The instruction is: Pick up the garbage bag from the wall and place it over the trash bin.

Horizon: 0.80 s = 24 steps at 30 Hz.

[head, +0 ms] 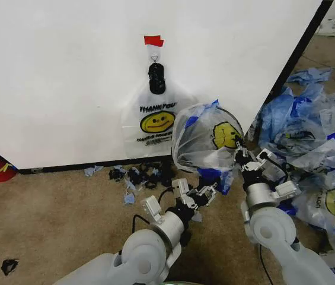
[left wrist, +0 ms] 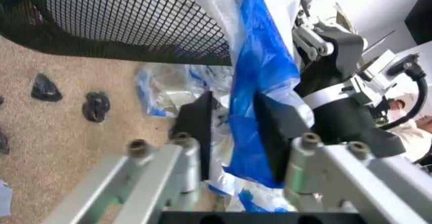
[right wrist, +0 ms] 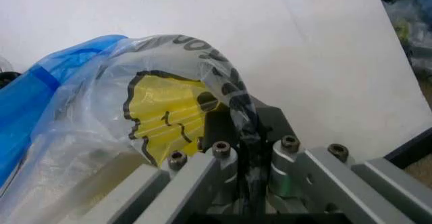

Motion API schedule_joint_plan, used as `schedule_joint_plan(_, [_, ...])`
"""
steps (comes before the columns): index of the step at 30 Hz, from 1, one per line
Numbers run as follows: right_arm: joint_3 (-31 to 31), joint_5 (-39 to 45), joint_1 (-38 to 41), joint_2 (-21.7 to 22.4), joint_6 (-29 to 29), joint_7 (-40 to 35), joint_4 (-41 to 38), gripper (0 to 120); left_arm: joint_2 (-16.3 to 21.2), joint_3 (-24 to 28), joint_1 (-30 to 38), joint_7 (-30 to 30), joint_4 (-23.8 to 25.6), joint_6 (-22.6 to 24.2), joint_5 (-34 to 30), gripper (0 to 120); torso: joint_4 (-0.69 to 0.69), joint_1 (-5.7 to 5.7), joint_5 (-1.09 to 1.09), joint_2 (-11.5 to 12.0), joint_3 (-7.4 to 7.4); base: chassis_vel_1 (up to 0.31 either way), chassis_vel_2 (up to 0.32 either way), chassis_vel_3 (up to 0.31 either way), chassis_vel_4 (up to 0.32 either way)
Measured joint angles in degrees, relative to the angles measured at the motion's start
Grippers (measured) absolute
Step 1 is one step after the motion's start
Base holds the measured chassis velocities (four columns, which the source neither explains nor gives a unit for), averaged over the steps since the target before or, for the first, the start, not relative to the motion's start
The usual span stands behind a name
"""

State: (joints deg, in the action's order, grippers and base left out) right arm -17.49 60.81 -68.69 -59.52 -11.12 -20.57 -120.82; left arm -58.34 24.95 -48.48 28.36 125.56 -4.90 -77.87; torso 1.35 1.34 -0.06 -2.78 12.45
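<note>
The thin translucent smiley-print garbage bag point(head: 206, 139) is stretched over the black mesh trash bin point(left wrist: 128, 21) near the white wall point(head: 66, 71). The left pincer point(left wrist: 233, 128) is closing on its blue edge and the right pincer point(right wrist: 240, 133) is clamped on it (printed film).

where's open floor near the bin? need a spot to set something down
Free: bare carpet left of the left arm, between the wall baseboard and the robot, apart from one dark scrap. Crowded: scraps along the baseboard under the hanging bag; a bag pile right of the bagged bin, which only the right gripper grips.
</note>
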Motion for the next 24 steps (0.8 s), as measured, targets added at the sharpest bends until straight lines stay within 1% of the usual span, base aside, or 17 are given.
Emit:
schedule_joint_plan(1, [0.0,0.1,0.0,0.0,0.0,-0.1,0.0,1,0.1,0.0,0.1,0.0,0.1,0.0,0.0,16,0.0,0.0,0.0,0.0,0.0,0.0,0.0,0.0,0.0])
schedule_joint_plan(2, [0.0,0.1,0.0,0.0,0.0,-0.1,0.0,1,0.1,0.0,0.1,0.0,0.1,0.0,0.0,16,0.0,0.0,0.0,0.0,0.0,0.0,0.0,0.0,0.0])
schedule_joint_plan(3, [0.0,0.2,0.0,0.0,0.0,-0.2,-0.1,1,0.1,-0.1,0.1,0.1,0.2,0.0,0.0,13,0.0,0.0,0.0,0.0,0.0,0.0,0.0,0.0,0.0])
schedule_joint_plan(6, [0.0,0.3,0.0,-0.1,0.1,-0.3,-0.2,1,0.3,-0.3,0.2,0.3,0.3,0.1,-0.1,0,0.0,0.0,0.0,0.0,0.0,0.0,0.0,0.0,0.0])
schedule_joint_plan(17, [-0.1,1.6,-0.2,-0.3,0.3,-0.7,-0.9,1,0.0,-0.4,-0.5,0.6,0.3,0.3,0.0,0,0.0,0.0,0.0,0.0,0.0,0.0,0.0,0.0,0.0])
schedule_joint_plan(24, [-0.9,4.6,-0.3,0.4,1.3,-3.9,-3.1,1,0.4,0.0,-2.3,0.7,0.3,0.4,1.6,0,0.0,0.0,0.0,0.0,0.0,0.0,0.0,0.0,0.0])
